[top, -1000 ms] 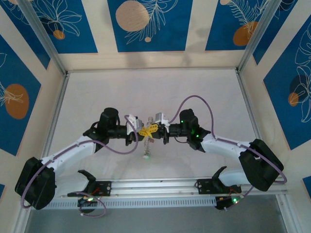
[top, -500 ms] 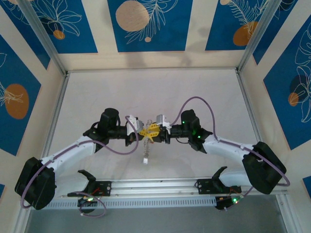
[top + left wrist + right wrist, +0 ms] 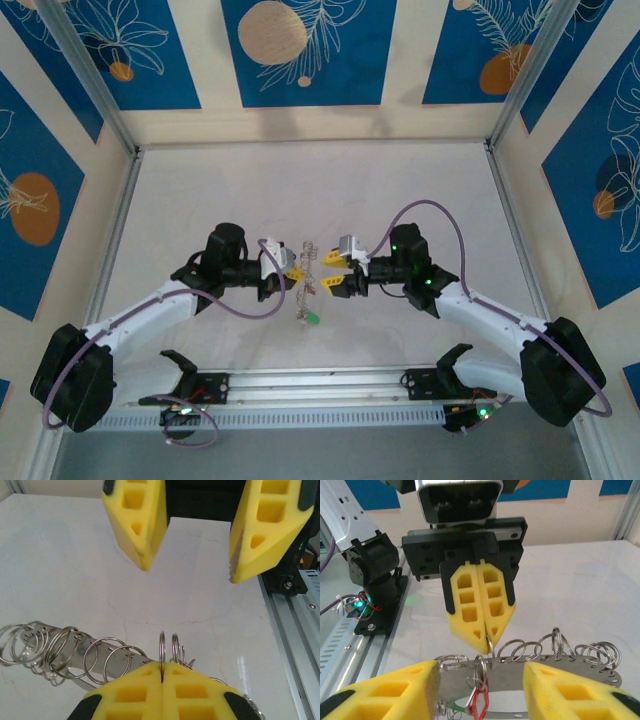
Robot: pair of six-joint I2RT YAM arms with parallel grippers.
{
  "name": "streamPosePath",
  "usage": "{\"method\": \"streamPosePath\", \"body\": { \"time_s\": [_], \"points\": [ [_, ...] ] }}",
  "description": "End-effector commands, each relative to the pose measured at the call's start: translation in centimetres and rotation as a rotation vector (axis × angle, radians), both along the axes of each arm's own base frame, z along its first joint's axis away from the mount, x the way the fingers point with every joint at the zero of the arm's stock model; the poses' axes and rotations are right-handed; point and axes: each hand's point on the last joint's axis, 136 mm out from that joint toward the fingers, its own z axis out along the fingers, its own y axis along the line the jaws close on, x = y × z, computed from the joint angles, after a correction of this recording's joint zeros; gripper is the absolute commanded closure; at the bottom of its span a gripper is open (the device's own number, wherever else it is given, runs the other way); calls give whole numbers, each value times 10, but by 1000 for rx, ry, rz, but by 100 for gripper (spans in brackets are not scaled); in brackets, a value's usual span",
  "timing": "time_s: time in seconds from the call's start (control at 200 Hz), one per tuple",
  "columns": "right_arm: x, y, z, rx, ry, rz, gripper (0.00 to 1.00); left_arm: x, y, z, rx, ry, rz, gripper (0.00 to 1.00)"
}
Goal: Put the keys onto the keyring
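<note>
Between the two grippers, up off the table, we see the keyring (image 3: pixel 570 667). It looks like a flat grey metal band with lots of little rings threaded on it. On the left of the keyring, the left gripper (image 3: pixel 486 642) has its yellow fingers squeezed tight together. They pinch one small ring (image 3: pixel 161 647) at the very tip. We think it holds the bunch up high so everything hangs free and is easy to reach. A red tag (image 3: pixel 479 704) dangles just under the keyring, and a green tag (image 3: pixel 313 317) hangs lowest of all. The keys themselves are too tiny for us to pick out. We also cannot tell just how the pinched ring joins the band. On the right of the keyring, the right gripper (image 3: pixel 189 574) points straight at it with its fingers spread apart, holding nothing. We think it is ready to take hold of a ring or a key next. Under the keyring lies a pale white table (image 3: pixel 220 200) with faint thin lines like marble. A silver rail (image 3: pixel 320 378) runs along the table edge nearest the arms. Far behind the keyring stand wooden walls (image 3: pixel 300 40) with blue panels, white leaf drawings and orange circles.
</note>
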Motion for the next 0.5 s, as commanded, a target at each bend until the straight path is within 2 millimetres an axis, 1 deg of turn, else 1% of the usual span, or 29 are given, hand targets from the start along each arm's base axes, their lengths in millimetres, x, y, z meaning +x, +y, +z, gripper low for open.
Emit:
{"method": "streamPosePath", "body": {
  "time_s": [0.0,0.05,0.12,0.165,0.235,0.335,0.395,0.445,0.495],
  "points": [
    [-10,1,-13,-32,53,42,54,-3,-2,15,-26,-45,-21,100],
    [-10,4,-14,-32,70,52,52,-3,-2,15,-26,-43,-21,100],
    [-10,9,-17,-41,89,63,46,-4,-2,15,-27,-42,-22,100],
    [-9,12,-19,-46,95,64,44,-3,-2,15,-27,-39,-22,100],
    [-7,16,-23,-57,102,59,45,-3,-2,15,-26,-36,-19,100],
    [-7,22,-26,-66,105,76,48,-2,-2,14,-24,-37,-15,100],
    [-10,26,-26,-61,98,95,55,-2,-2,13,-18,-34,-11,100],
    [-14,27,-25,-51,84,114,66,0,-1,11,-9,-27,-5,100],
    [-17,28,-23,-46,67,124,74,1,-1,9,0,-21,2,100]
  ]
}}
